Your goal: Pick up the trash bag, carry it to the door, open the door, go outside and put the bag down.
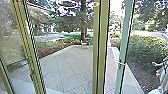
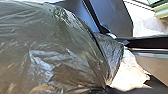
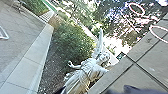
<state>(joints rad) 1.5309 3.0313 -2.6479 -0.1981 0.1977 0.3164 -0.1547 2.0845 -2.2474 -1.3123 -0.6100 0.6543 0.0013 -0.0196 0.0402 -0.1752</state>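
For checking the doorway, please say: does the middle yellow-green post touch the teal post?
Apart. The head view shows a strip of paving and greenery between the middle yellow-green post and the teal post along their visible length.

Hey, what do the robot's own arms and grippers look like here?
By the left wrist, what seem to be robot parts are smooth slate-grey and blue panels with a black strip between. By the right wrist, a dark, purplish part shows. I can't make out cables or markings.
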